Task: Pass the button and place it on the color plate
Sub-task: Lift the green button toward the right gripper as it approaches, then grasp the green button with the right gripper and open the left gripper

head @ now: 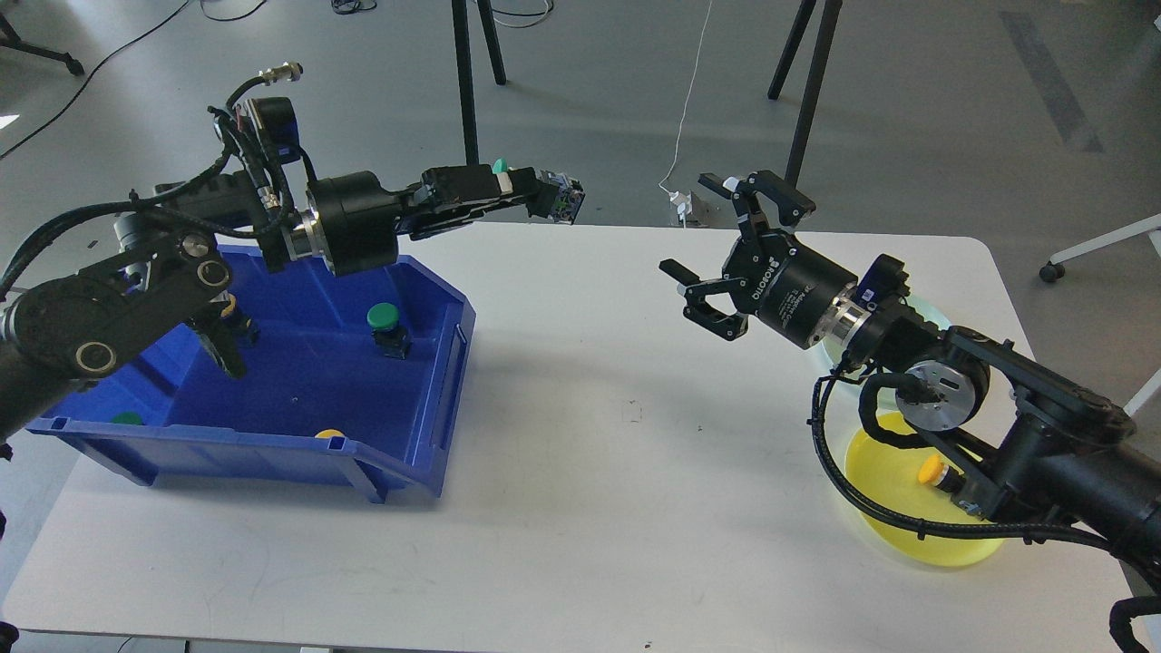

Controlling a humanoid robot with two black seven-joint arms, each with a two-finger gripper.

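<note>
A button [564,198], its green cap showing, is gripped by the left pincer [544,193] above the bench's [580,508] far edge. The right pincer [726,240] is spread wide, empty. The yellow plate [916,521] near the right edge is partly hidden by the arm, and a yellow button [934,471] is seen on it.

The right hand [726,258] carried the brand name ROBOTIQ in white letters on its black body. Smaller print beside it was too tiny to read.

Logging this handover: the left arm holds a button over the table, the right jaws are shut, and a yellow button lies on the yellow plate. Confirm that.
One error: the head view shows the right gripper with jaws open, not shut. The left gripper does hold a button, and a yellow button lies on the yellow plate.
</note>
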